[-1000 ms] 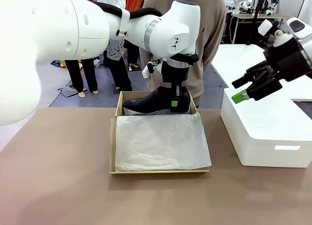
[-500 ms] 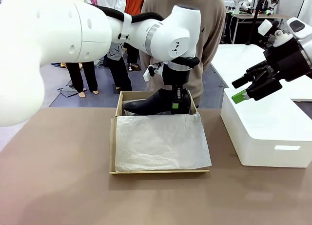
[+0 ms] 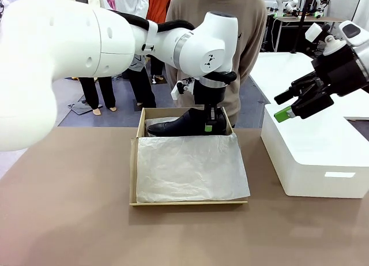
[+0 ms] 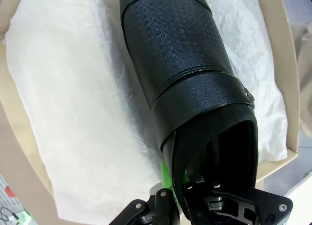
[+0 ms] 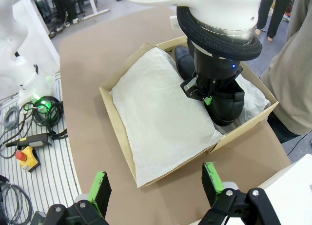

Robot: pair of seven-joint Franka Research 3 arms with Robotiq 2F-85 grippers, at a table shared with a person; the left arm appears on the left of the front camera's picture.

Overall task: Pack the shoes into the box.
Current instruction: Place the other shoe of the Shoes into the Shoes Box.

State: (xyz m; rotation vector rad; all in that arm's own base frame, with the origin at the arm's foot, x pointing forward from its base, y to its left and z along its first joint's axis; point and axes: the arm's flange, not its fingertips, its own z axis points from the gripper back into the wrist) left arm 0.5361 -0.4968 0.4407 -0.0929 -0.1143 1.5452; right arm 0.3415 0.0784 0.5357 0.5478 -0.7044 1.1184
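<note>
One glossy black shoe [image 3: 183, 125] hangs low inside the far part of the tan cardboard box [image 3: 134, 169], toe toward picture left. My left gripper [image 3: 210, 123] is shut on the shoe's heel rim from above. The left wrist view looks down along the shoe [image 4: 181, 64] at crinkled white tissue [image 4: 73, 112], with my left gripper [image 4: 174, 183] pinching the shoe's back edge. A sheet of tissue [image 3: 190, 169] covers the box's near part. My right gripper [image 3: 286, 106] hovers open above the white box, apart from the shoe. In the right wrist view its open fingers [image 5: 100, 186] frame the box [image 5: 117, 118] and the shoe [image 5: 226, 107].
A large white plastic box [image 3: 314, 159] stands right of the cardboard box. A person in a tan sweater [image 3: 253, 41] stands at the far table edge right behind the box. The brown tabletop [image 3: 69, 208] stretches bare to the left and in front.
My left gripper has lowered the shoe deeper into the far part of the box and moved it slightly right. The right arm has stayed still.
</note>
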